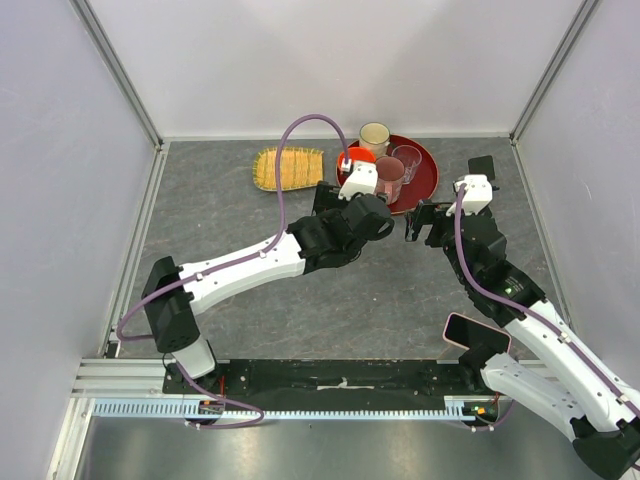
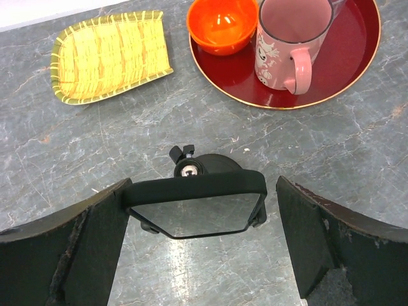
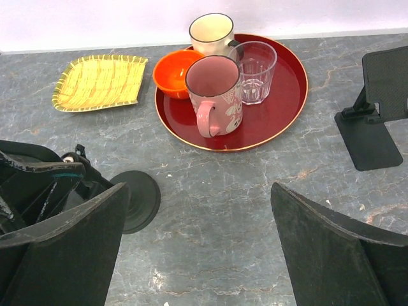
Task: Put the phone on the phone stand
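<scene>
Phone stand sits empty, mid-bench, between the left gripper fingers. They're spread wide, right one clear of it. Right gripper also spread, empty, close by. Beyond: red tray with pink mug, print unreadable; orange bowl; yellow woven dish.

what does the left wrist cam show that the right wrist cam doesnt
Only left wrist: the whole black holder on the phone stand. Only right wrist: cream mug, clear glass, folding black stand. Both: yellow woven tray, orange bowl, pink mug, red tray, the phone stand's round base.
</scene>
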`<action>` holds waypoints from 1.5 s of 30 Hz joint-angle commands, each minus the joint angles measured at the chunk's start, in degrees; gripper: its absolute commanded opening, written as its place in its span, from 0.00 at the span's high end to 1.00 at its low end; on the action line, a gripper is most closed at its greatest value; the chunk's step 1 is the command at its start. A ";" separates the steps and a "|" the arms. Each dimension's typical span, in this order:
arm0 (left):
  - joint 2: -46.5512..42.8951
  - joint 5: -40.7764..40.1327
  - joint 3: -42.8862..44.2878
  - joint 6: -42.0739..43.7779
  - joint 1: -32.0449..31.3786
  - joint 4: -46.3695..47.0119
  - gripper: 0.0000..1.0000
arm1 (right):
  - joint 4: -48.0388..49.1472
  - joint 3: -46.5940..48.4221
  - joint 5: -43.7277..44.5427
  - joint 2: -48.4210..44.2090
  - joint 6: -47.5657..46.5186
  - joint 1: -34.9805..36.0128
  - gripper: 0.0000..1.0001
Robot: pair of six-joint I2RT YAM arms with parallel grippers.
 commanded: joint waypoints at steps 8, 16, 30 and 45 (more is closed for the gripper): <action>1.09 -4.01 3.55 -2.75 -0.36 0.98 0.22 | 2.11 -0.51 0.80 -1.07 -1.31 -0.06 0.02; -0.31 -1.64 1.88 -1.09 -0.27 2.12 0.73 | 2.11 -0.77 0.97 -1.24 -1.49 -0.14 0.02; -19.63 0.63 -10.51 14.56 4.63 9.60 0.98 | 3.08 -1.91 0.71 -1.42 -1.66 -0.14 0.02; -25.81 16.52 -14.91 28.45 39.07 22.67 0.98 | 4.92 -3.23 -1.58 0.60 -1.40 -0.14 0.02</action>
